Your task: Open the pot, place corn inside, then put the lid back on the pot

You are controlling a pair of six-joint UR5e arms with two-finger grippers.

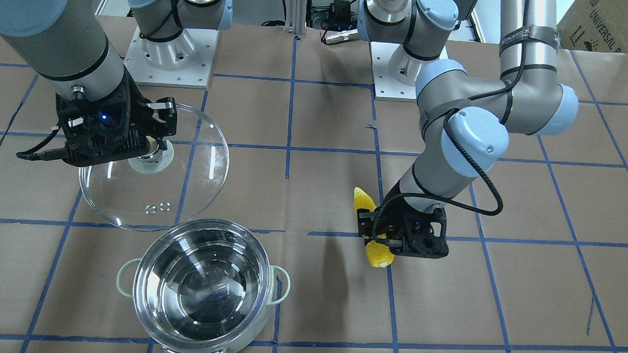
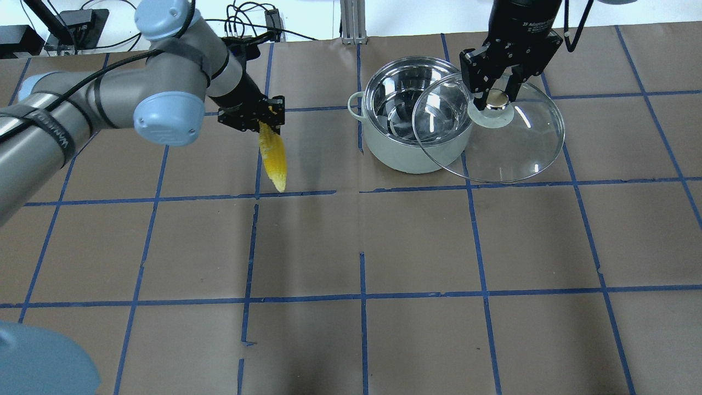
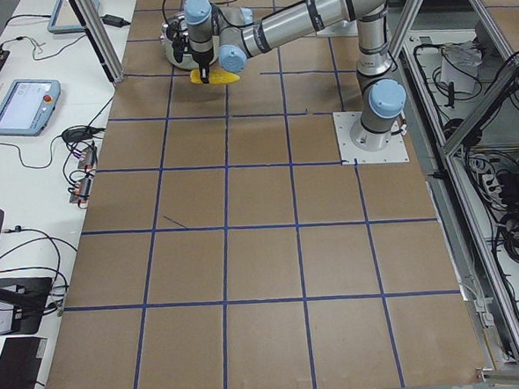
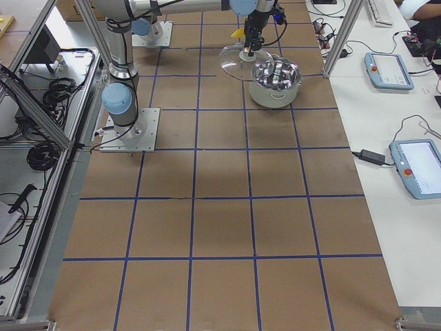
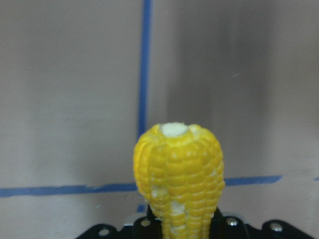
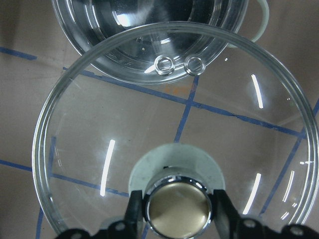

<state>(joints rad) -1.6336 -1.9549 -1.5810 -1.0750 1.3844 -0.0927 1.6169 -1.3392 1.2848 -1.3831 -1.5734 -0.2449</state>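
Note:
The pot (image 2: pixel 395 151) stands open on the table's far side, shiny and empty inside; it also shows in the front view (image 1: pixel 205 293). My left gripper (image 2: pixel 262 118) is shut on the corn (image 2: pixel 273 156) and holds it in the air to the left of the pot, pointed end toward the robot. The left wrist view shows the cob's blunt end (image 5: pixel 178 174). My right gripper (image 2: pixel 496 97) is shut on the lid's knob (image 6: pixel 178 209) and holds the glass lid (image 2: pixel 510 153) lifted beside the pot, its edge overlapping the pot's rim in the overhead view.
The brown table cover carries a blue tape grid (image 2: pixel 362 299). The two arm bases (image 1: pixel 169 54) stand at the robot's side of the table. Side benches hold tablets (image 4: pixel 389 69) and cables. Aluminium frame posts (image 3: pixel 100 37) rise near the pot's end.

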